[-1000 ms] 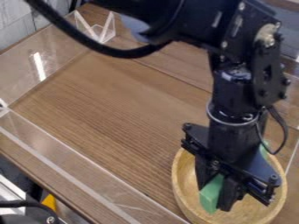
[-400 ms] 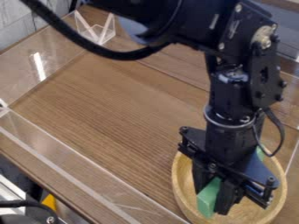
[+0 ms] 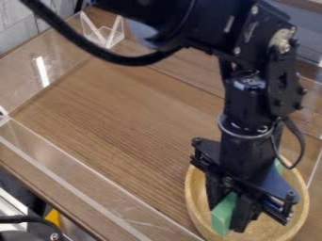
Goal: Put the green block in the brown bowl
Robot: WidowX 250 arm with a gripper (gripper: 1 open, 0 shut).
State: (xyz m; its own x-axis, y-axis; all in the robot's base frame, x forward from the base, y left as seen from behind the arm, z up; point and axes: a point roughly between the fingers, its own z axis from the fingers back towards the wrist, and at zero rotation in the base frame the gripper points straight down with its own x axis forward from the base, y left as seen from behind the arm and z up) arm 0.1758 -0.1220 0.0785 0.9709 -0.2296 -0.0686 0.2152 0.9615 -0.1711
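Nearest the camera, inside the round light-brown wooden bowl (image 3: 198,213), my black gripper (image 3: 242,206) points down, fingers clamped on the slim matte green block (image 3: 225,212), whose lower end sits over the bowl's floor. Beyond the bowl stretches the wood-grain tabletop (image 3: 113,113).

One green block (image 3: 227,211) is counted at near right. One brown bowl (image 3: 198,202) is counted beneath it. One robot arm (image 3: 258,104) with one gripper (image 3: 244,209) is counted. One wooden table (image 3: 120,122) is counted.
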